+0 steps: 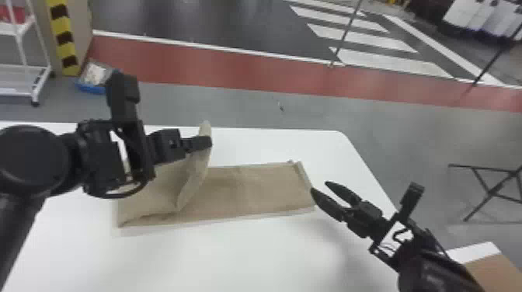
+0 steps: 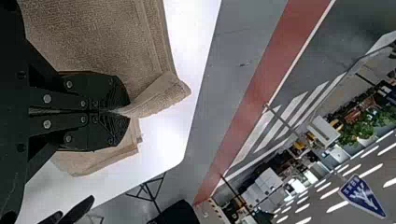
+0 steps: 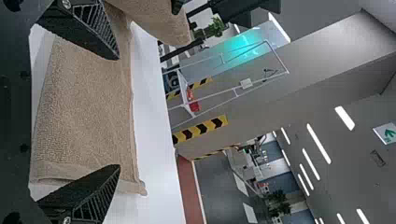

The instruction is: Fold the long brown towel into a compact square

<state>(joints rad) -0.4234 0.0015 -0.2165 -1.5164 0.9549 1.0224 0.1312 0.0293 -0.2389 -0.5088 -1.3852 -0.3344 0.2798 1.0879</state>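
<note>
Jaws of the L gripper (image 1: 207,143) are closed w/ a pinch of brown towel (image 1: 248,190) btwn them; jaws of the R gripper (image 1: 320,186) stand apart w/ nothing btwn. Towel is a long strip on a white table (image 1: 233,258), running from under the L jaws to just beside the tips of the R jaws. Its L part is lifted: a bit pokes up past the L jaws, & the rest slopes down below them to the flat part, w/ some cloth also to their L. In the L wrist view, a corner sticks out beyond the pinch. The R part lies flat btwn the 2 sets of jaws, its hemmed R end nearest the R jaws. Bkgd: past the table, beyond & L of the L jaws, a blue bin (image 1: 92,88) on the floor & a white rack (image 1: 15,92); well R of the R jaws, a thin black folding stand (image 1: 494,190). Beyond both, a red floor band (image 1: 233,73) & white stripes.
</note>
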